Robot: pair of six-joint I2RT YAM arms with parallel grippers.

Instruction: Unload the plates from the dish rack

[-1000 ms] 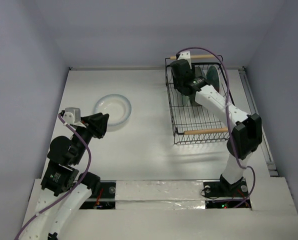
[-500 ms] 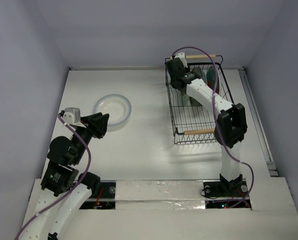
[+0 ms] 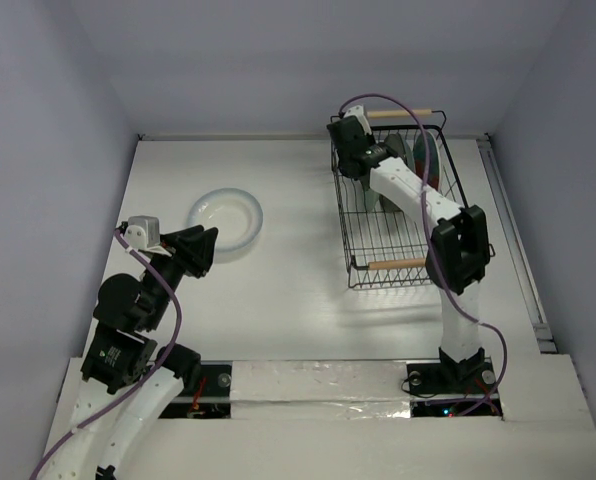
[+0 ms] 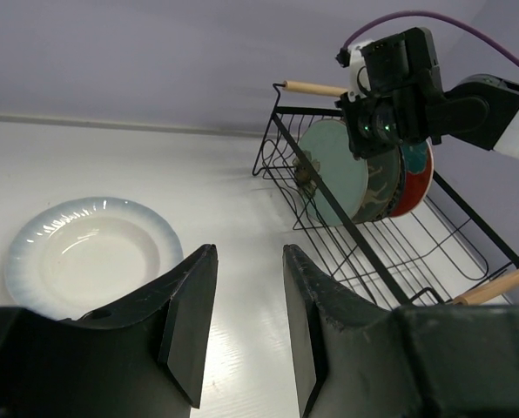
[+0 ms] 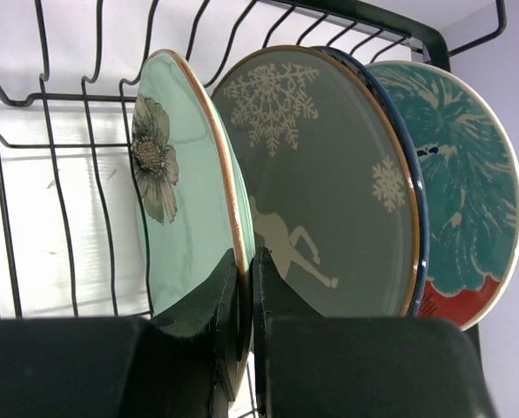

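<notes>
Bright, even light; soft shadow by the dish rack (image 3: pixel 408 263); white plate (image 4: pixel 85 257) glints.

No text, label or number is legible anywhere.

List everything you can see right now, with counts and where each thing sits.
white plate: one, white, flat on the table, left of the rack and apart from it
pale green plate: one, green with a dark flower, on edge in the rack, first of the row
dark grey plate: one, grey with pale deer and snowflakes, on edge behind the green one
red-rimmed plate: one, teal centre, on edge, last of the row
dish rack: one, black wire, far right of the table
wooden handles: two, light wood, one at each end of the rack
table: one, white
left gripper: open, beside the white plate
right gripper: shut on the pale green plate's rim
</notes>
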